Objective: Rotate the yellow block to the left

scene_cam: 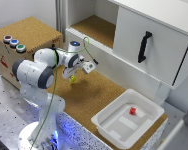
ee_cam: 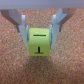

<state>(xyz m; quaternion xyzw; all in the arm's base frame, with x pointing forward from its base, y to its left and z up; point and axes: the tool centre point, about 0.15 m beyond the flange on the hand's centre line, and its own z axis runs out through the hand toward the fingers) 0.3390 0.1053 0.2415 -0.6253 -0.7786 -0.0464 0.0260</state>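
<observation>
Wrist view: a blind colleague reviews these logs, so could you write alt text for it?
A small bright yellow cube-shaped block, marked with a dark T-like symbol on its near face, sits between the two grey fingers of the robot gripper, which close against its sides. Brown cork-textured surface fills the background.

We see bare cork board [scene_cam: 94, 95] open all round the gripper [scene_cam: 73, 76], which is clamped on the yellow block [ee_cam: 39, 42]. Toward the exterior view's right, well apart, a white tray [scene_cam: 110, 131] with a red block [scene_cam: 132, 110] inside bounds that side. Behind stands the white cabinet [scene_cam: 144, 40] with its black handle [scene_cam: 144, 46]; a cork box [scene_cam: 29, 35] with buttons closes the left
</observation>
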